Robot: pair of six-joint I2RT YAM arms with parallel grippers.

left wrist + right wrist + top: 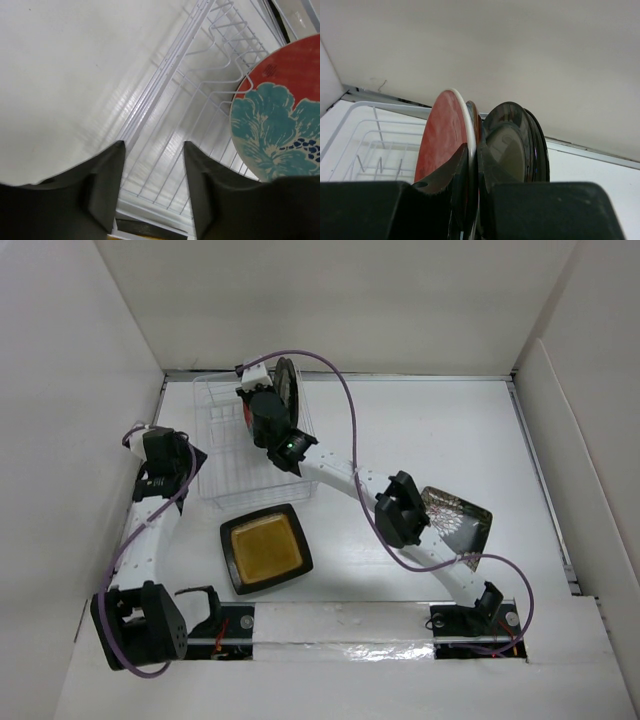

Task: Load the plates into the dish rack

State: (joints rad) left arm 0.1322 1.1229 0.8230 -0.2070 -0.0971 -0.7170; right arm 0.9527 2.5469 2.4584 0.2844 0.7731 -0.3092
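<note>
Two square plates lay flat on the bench [430, 430] when I checked the overhead view. One was a dark-brown plate with an amber centre [266, 548], just in front of the dish rack [222, 445]. The other was a black floral plate [462, 522], off to the right and partly under the right arm.

There was one rack, thin wire, at the far left of the bench, with plates standing on edge toward its far end. Counting those was harder. I made out one red-patterned plate [447, 135] with a white rim. Close beside it stood one dark glossy plate [510, 145]. A thin reddish-brown edge showed between them and another dark edge behind. I could not tell whether those were separate plates.

My right tool [472, 170] was clenched, one finger on each face of the red-patterned plate at its rim.

My left tool [154, 150] was released. Its two dark fingers were spread with nothing between them, over the rack's left rim. Bare wire floor and a row of upright dividers lay beyond. From that wrist I saw the red-patterned plate's face, a big teal flower on red, standing at the right, well clear of both fingers.
</note>
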